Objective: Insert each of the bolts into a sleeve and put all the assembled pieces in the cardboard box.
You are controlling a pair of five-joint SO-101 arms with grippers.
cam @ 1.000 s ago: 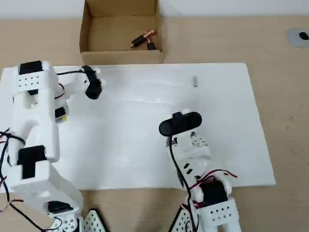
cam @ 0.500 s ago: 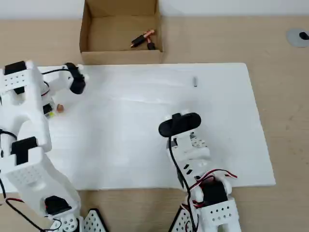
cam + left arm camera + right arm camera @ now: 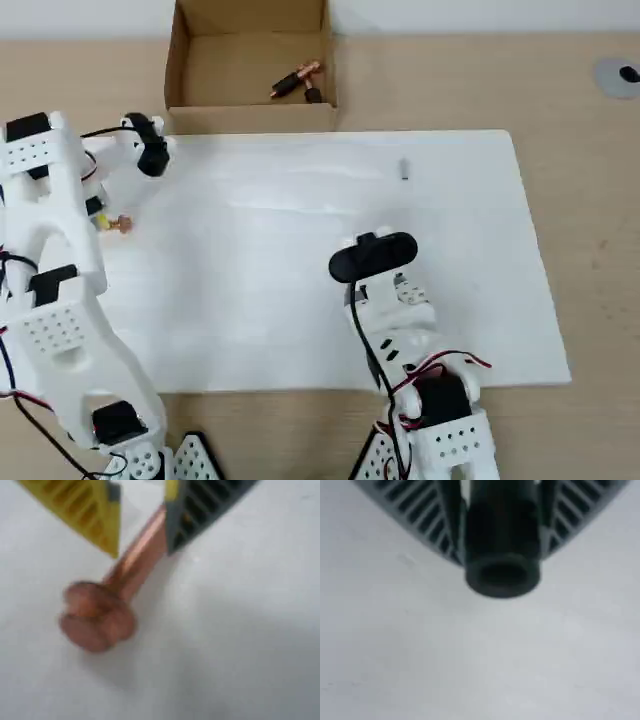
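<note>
Only my right jaw is closed down on a part; my left jaw is still open around the bolt. In the high view my left gripper (image 3: 104, 221) sits at 9 o'clock on the white mat (image 3: 300, 300), with the copper bolt (image 3: 122, 224) poking out of it toward 3 o'clock. My right arm stands near 6 o'clock, and its black camera (image 3: 372, 256) covers the jaws there. The box (image 3: 250, 120) is at 11 o'clock. In it lie what I take for two finished pieces (image 3: 296, 80), copper ends in dark sleeves, but they overlap and I cannot count them surely. A dark speck (image 3: 404, 168) lies on the mat at 1 o'clock, too small to tell whether it is a part. In the left wrist view my left gripper (image 3: 142, 542) stands open about the bolt's shank, with the head free. I cannot tell whether the head touches the mat, and the shank's far end is hidden between the fingers (image 3: 85, 505). In the right wrist view my right gripper (image 3: 502, 550) is clamped round the black sleeve (image 3: 502, 575), with its open bore toward the camera and its other end out of sight. I judge the task partly done. This bolt and sleeve are well apart and not yet joined, so the insertion and the drop into the box remain.
</note>
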